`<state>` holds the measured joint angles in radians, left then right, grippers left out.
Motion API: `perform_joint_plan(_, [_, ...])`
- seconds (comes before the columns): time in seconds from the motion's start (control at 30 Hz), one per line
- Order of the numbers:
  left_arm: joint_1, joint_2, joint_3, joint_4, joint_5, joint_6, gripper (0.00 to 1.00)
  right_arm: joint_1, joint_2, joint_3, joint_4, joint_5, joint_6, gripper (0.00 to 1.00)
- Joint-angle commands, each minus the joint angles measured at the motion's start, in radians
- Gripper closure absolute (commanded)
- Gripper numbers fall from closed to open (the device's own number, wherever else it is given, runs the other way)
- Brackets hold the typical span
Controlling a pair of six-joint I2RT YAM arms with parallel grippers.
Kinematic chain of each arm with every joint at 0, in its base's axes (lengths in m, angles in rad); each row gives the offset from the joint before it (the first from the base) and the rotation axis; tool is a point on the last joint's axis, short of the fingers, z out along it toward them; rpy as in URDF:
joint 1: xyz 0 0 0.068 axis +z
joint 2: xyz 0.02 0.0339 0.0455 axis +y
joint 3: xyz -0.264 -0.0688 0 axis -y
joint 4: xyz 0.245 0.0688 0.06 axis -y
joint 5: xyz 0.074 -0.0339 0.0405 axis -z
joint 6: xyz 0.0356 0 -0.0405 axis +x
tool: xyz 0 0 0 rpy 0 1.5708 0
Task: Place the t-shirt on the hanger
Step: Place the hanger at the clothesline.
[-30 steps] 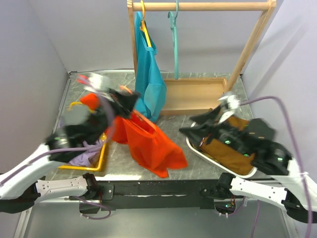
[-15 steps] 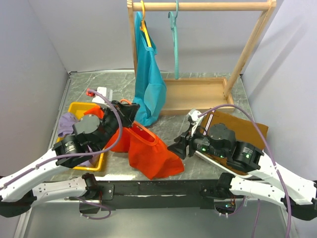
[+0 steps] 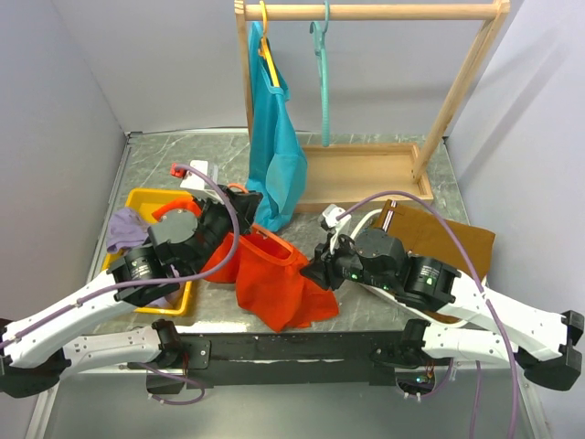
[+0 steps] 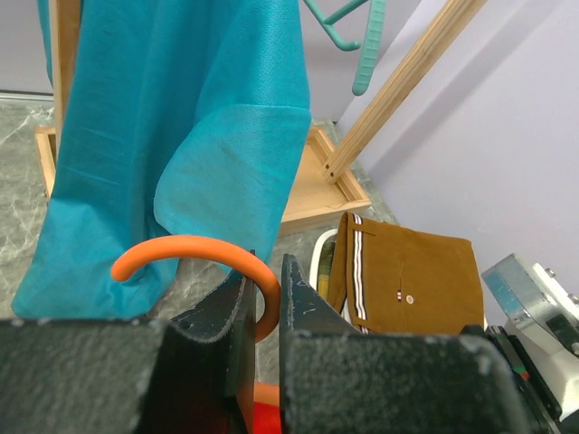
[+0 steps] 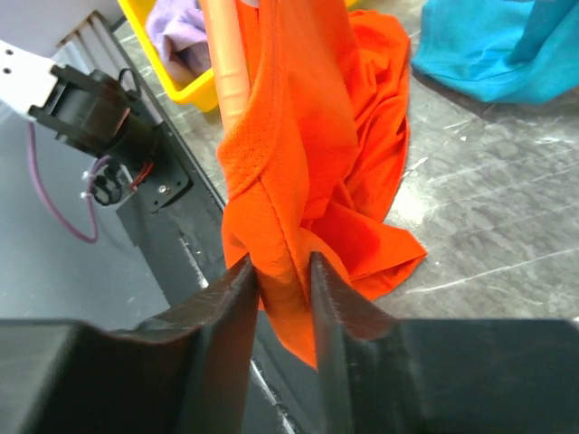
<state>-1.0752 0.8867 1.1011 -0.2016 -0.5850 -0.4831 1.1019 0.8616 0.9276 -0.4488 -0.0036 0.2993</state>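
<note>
**T-shirt and hanger, mid-task.** The orange-red t-shirt (image 3: 274,285) hangs bunched between the two arms at the near middle of the table (image 3: 155,160), and its lower folds rest on the marble close to the front edge. The orange hanger (image 4: 185,244) is partly inside the cloth. In the right wrist view one pale orange arm of it runs down into a rolled edge of the fabric, and its curved hook shows in the left wrist view.

The left hand (image 4: 264,276) is closed tight on the hanger just below the hook, which arches over the fingertips. The right hand (image 5: 280,264) is nearly closed and pinches a thick fold of the t-shirt's edge, just below the point where the hanger arm enters the cloth.

Behind the hook, a teal-blue t-shirt (image 3: 274,155) hangs from a yellow hanger (image 3: 265,41) on the wooden rack (image 3: 366,12). A bare teal hanger (image 3: 324,73) hangs beside it. To the left of the task items, a yellow tray (image 3: 137,197) holds a lilac cloth (image 3: 123,229). To the right, behind the right arm, lies a folded brown garment (image 3: 448,240).
</note>
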Motion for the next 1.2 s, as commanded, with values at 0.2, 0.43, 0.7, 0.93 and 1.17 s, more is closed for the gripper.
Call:
perform_joint_plan(0.2, [-0.003,0.014,0.000,0.099,0.048,-0.008,0.99,0.006,0.082,0.128,0.087,0.050,-0.035,0.75])
perform_joint_plan(0.43, [-0.003,0.021,0.000,0.111,0.065,-0.020,0.99,0.004,0.134,0.186,0.110,0.068,-0.034,0.73])
perform_joint_plan(0.7, [-0.003,0.012,-0.010,0.126,0.077,-0.040,0.99,0.006,0.152,0.201,0.121,0.070,-0.032,0.62])
perform_joint_plan(0.93, [-0.003,0.018,0.000,0.133,0.103,-0.048,0.99,0.006,0.191,0.232,0.108,0.073,-0.037,0.56])
perform_joint_plan(1.17, [-0.003,0.003,0.002,0.113,0.062,-0.055,0.99,0.006,0.180,0.257,0.030,0.071,-0.048,0.42])
